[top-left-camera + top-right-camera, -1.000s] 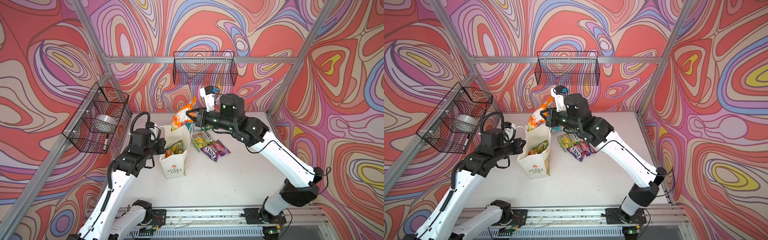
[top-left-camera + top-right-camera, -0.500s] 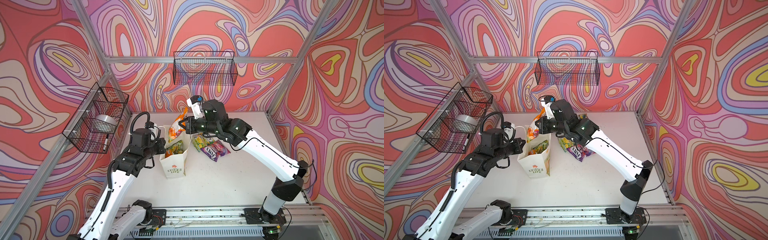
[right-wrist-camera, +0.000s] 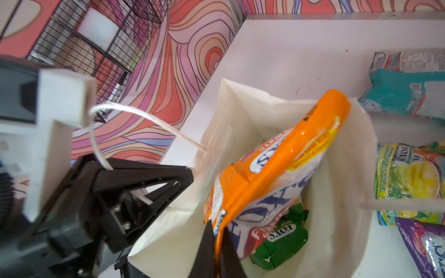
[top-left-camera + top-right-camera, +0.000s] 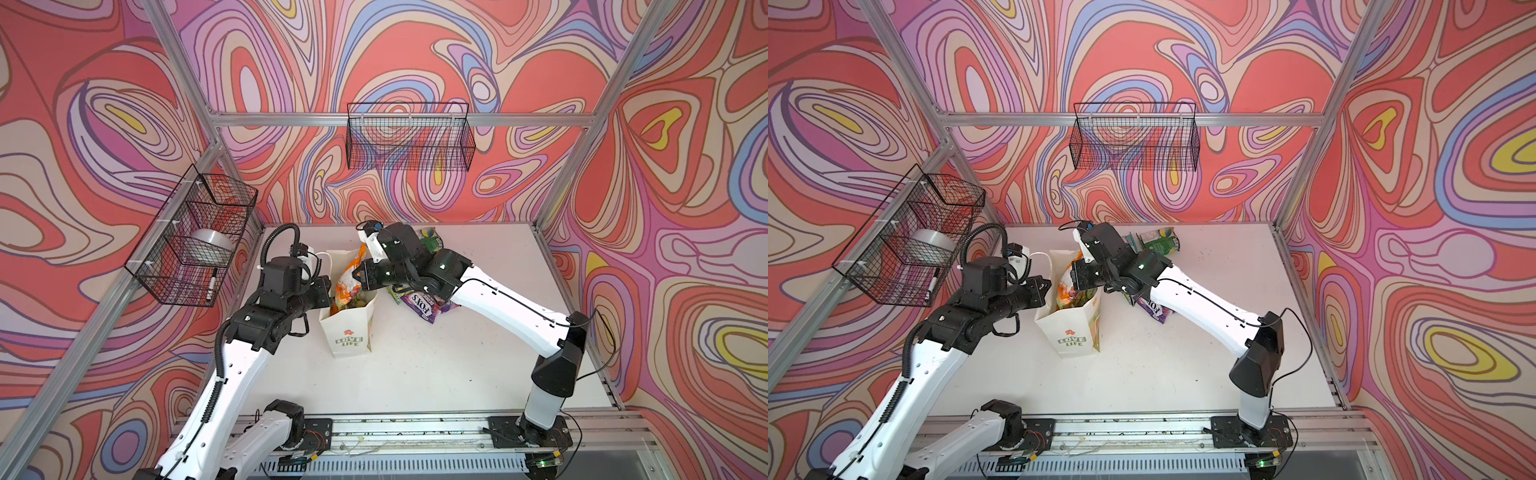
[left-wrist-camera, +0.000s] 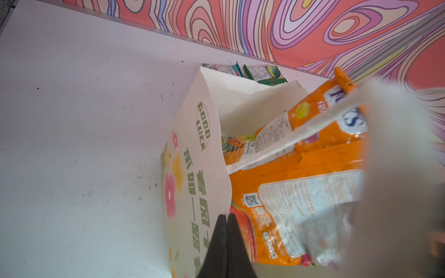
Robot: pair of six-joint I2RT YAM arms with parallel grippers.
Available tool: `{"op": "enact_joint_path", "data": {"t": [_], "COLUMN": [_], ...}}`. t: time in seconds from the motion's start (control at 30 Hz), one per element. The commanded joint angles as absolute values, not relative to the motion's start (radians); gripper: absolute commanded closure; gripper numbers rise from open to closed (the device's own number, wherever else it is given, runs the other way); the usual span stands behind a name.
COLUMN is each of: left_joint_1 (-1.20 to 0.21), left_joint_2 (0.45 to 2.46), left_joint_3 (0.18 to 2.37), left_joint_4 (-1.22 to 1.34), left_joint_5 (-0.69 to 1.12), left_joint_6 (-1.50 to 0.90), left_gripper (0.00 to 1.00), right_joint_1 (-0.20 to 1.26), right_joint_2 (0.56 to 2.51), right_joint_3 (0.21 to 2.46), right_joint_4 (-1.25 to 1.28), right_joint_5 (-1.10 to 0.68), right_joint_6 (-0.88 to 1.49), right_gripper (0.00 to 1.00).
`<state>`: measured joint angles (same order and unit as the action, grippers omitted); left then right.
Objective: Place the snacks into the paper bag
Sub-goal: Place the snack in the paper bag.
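Insertion step: right end effector (image 3: 218, 229) pinches one corner of the orange FOX'S packet (image 3: 277, 168), its tips pressed together on the crinkly film. The packet hangs tilted, lower end inside the mouth of the paper bag (image 3: 240, 101), upper end above the rim.

The left end effector (image 5: 226, 217) is pressed together on the bag's rim beside a cord handle (image 3: 134, 113). This is likely to hold the mouth wide and stop the light bag tipping.

The bag is stiff white paper, tall and boxy with creased sides, upright on the white surface (image 4: 457, 353). A green packet (image 3: 281, 240) lies deep inside.

Outside, near the bag, lie a teal packet (image 3: 407, 84), a yellow-green packet (image 3: 409, 178) and a purple packet (image 3: 428, 245). All are glossy, soft and pillow-shaped, lying flat. More greenish packets (image 4: 1158, 243) sit near the back wall.

Several are still left to load.
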<state>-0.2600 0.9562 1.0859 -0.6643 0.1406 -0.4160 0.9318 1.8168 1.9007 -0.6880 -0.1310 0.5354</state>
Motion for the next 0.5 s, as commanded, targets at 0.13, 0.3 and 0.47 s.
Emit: {"op": "enact_joint_path", "data": {"t": [0.13, 0.3, 0.47], "left_joint_1": [-0.256, -0.255, -0.256], "left_joint_2": [0.947, 0.949, 0.949], "left_joint_3": [1.087, 1.087, 1.086], "left_joint_4": [-0.616, -0.615, -0.615], "left_joint_5": [0.151, 0.152, 0.153], "left_joint_6": [-0.422, -0.421, -0.421], "left_gripper": [1.0, 1.0, 1.0], "right_joint_1": [0.946, 0.949, 0.951], "right_joint_2": [1.828, 1.827, 1.82], "right_joint_3": [1.899, 1.901, 1.909], "right_joint_4": [-0.663, -0.661, -0.662], "right_joint_5": [-0.103, -0.093, -0.087], "right_joint_6": [0.513, 0.505, 0.495], "right_gripper": [0.84, 0.69, 0.68]}}
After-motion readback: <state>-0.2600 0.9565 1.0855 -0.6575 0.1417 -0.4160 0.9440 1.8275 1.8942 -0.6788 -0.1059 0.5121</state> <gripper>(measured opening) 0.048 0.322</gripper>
